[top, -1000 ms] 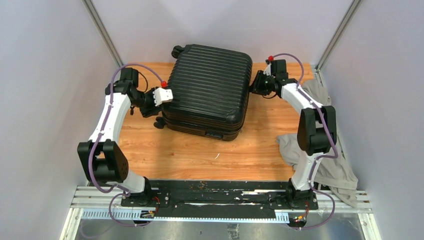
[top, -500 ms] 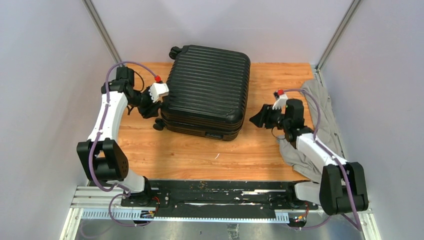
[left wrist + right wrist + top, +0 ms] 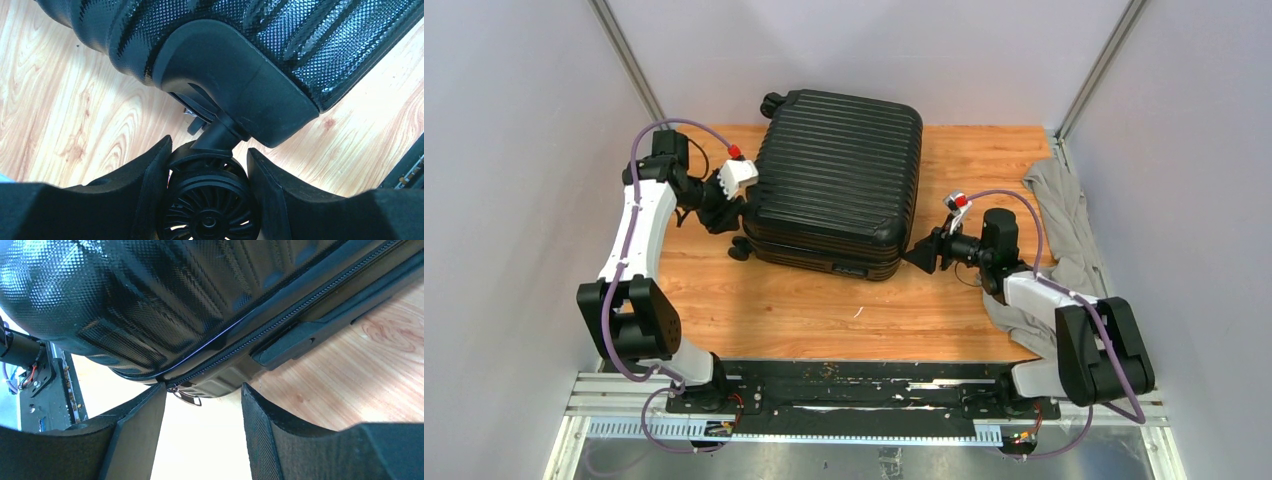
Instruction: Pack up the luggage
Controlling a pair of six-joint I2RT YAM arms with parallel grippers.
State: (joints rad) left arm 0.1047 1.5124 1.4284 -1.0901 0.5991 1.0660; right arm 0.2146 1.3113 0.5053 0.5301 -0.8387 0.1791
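The luggage (image 3: pixel 839 180), a black ribbed hard-shell suitcase, lies flat and closed at the back of the wooden table. My left gripper (image 3: pixel 722 215) is at its left side. In the left wrist view the gripper (image 3: pixel 209 147) is closed round a small black wheel (image 3: pixel 207 205) below the suitcase corner (image 3: pixel 235 75). My right gripper (image 3: pixel 916 257) is low at the near right corner, open and empty. In the right wrist view the gripper (image 3: pixel 203 390) points at the zipper seam, and a metal zipper pull (image 3: pixel 187 397) hangs just ahead of the left finger.
A grey garment (image 3: pixel 1064 220) lies crumpled along the table's right edge, partly under my right arm. Another suitcase wheel (image 3: pixel 739 251) sticks out at the near left corner. Bare wood table (image 3: pixel 824 310) lies in front of the suitcase. Walls close in on the left, right and back.
My right arm has swung from the suitcase's far right side down to its near right corner, facing the zipper. My left gripper has shifted slightly along the left side.
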